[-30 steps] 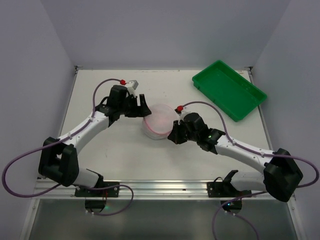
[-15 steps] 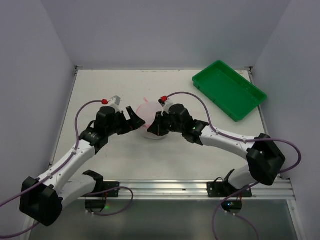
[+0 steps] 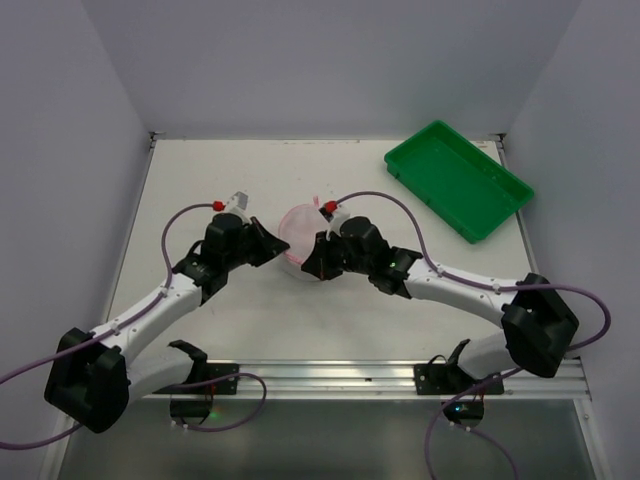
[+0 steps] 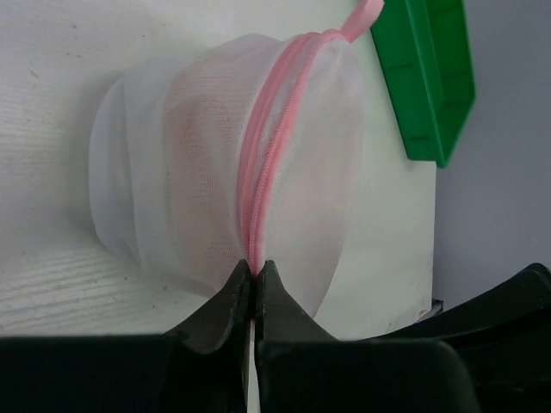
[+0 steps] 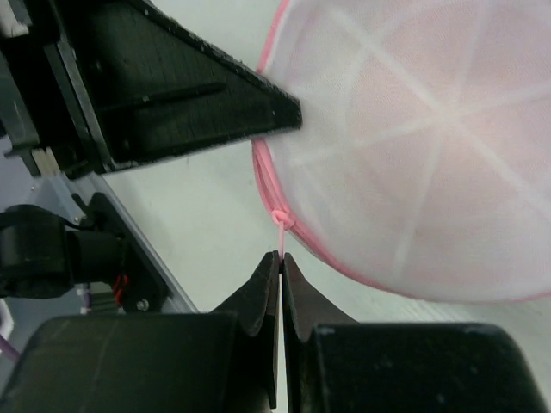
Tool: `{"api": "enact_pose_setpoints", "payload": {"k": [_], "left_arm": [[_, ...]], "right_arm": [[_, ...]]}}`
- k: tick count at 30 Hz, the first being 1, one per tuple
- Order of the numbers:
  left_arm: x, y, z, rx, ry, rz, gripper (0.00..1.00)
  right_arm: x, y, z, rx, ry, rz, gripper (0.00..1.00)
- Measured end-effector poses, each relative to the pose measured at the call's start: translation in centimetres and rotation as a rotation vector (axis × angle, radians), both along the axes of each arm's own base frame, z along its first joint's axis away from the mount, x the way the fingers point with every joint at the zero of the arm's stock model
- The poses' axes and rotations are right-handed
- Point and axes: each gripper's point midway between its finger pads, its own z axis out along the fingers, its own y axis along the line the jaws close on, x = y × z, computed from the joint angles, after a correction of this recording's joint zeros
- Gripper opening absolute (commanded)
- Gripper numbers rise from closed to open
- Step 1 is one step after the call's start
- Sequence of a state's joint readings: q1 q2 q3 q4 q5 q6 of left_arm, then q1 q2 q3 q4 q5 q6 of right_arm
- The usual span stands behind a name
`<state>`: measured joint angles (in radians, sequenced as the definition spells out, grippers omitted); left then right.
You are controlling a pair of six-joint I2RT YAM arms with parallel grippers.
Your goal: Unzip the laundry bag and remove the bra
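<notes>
I see the laundry bag [image 3: 303,232] in the middle of the top view. It sits on the table [image 3: 200,180] between my two arms. The green tray [image 3: 455,178] is far off at the upper right.

In the left wrist view, my left gripper [image 4: 255,272] is at the bottom middle. Its fingers are pressed together on the pink zip trim [image 4: 275,129] at the near edge of the bag. In the right wrist view, my right gripper [image 5: 280,258] is squeezed tight on a thin pink pull string [image 5: 281,234]. The string hangs from the rim at the bottom middle.

The zip looks shut all the way round. I think I am at the very start of the unzip step. A soft pink shape shows through the mesh, and I take it for the bra [image 4: 194,146].

Next I should hold the bag in place with the left side. Then I should draw the string slowly round the curve of the rim, not straight away from it. If I tug too hard, the light bag may just slide.
</notes>
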<state>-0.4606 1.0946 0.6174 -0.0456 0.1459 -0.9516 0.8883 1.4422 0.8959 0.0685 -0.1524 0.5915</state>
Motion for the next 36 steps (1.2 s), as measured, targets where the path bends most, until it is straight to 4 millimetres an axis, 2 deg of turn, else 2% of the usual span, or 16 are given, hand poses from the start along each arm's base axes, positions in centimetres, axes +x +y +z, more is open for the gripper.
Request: {"api": "enact_pose_setpoints", "payload": {"k": [3, 5, 10, 12, 14, 15, 16, 18, 19, 21, 25, 29, 32, 36], "left_arm": [[0.3, 0.2, -0.3, 0.007, 0.001, -0.001, 0.0], [0.6, 0.7, -0.5, 0.018, 0.0, 0.0, 0.0], [1.6, 1.6, -0.5, 0.082, -0.023, -0.083, 0.0], [2.1, 0.9, -0.1, 0.099, -0.039, -0.184, 0.0], [2.9, 0.2, 0.4, 0.118, -0.06, -0.28, 0.0], [3.3, 0.0, 0.6, 0.125, -0.07, -0.314, 0.06], [3.8, -0.1, 0.7, 0.137, -0.082, -0.351, 0.27], [4.5, -0.1, 0.7, 0.16, -0.095, -0.389, 0.51], [4.9, 0.1, 0.7, 0.172, -0.1, -0.4, 0.8], [5.3, 0.4, 0.8, 0.177, -0.099, -0.393, 0.98], [5.2, 1.0, 1.4, 0.166, -0.089, -0.336, 1.0], [3.2, 2.2, 1.9, 0.146, -0.084, -0.242, 1.0], [1.3, 3.3, 1.5, 0.121, -0.067, -0.162, 1.0], [-0.7, 4.4, 0.3, 0.095, -0.025, -0.076, 1.0]], "right_arm": [[-0.1, -2.0, -0.4, -0.031, -0.026, -0.025, 0.0], [0.3, -4.1, -0.7, -0.048, -0.036, -0.058, 0.0], [3.1, -10.5, -1.5, -0.096, -0.047, -0.203, 0.0], [3.9, -11.9, -1.5, -0.111, -0.057, -0.231, 0.0], [4.1, -12.3, -1.3, -0.122, -0.077, -0.227, 0.0], [4.0, -12.3, -1.4, -0.129, -0.081, -0.214, 0.0], [3.8, -12.1, -1.3, -0.128, -0.081, -0.196, 0.0], [3.5, -11.6, -1.3, -0.123, -0.082, -0.169, 0.0], [3.3, -11.0, -1.3, -0.12, -0.08, -0.151, 0.0], [2.7, -9.5, -1.5, -0.114, -0.065, -0.112, 0.0], [0.7, -5.2, -1.7, -0.069, -0.027, -0.031, 0.0], [-1.1, -1.5, -1.3, -0.004, 0.012, 0.028, 0.0], [-1.2, 0.1, -0.5, 0.034, 0.021, 0.037, 0.0], [-0.7, 1.1, 0.6, 0.074, 0.019, 0.024, 0.0]]}}
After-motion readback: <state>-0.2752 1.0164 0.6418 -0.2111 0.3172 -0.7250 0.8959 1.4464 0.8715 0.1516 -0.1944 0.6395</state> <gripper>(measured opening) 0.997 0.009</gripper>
